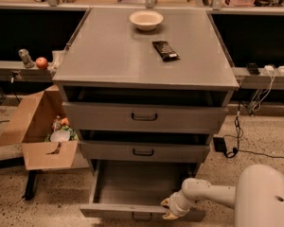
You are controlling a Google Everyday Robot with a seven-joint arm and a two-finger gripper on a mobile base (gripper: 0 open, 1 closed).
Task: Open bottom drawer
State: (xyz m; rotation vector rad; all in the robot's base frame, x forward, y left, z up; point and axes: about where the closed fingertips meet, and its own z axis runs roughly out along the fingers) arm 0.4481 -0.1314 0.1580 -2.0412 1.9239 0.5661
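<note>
Bottom drawer (128, 211): stands well out of the cabinet; I judge the task nearly done. Tool (170, 210): at its front edge, near right; grip I cannot tell.

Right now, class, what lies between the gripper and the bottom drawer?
Nothing: in the camera view the gripper sits at the front rim of the bottom drawer.

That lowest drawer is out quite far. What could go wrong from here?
The pincer sits at the front edge of the bottom drawer, right of its handle; an off-centre pull might skew and jam it. The drawer is far out, so more pulling could drag it off its runners. A jolt might shift the bowl on top.
</note>
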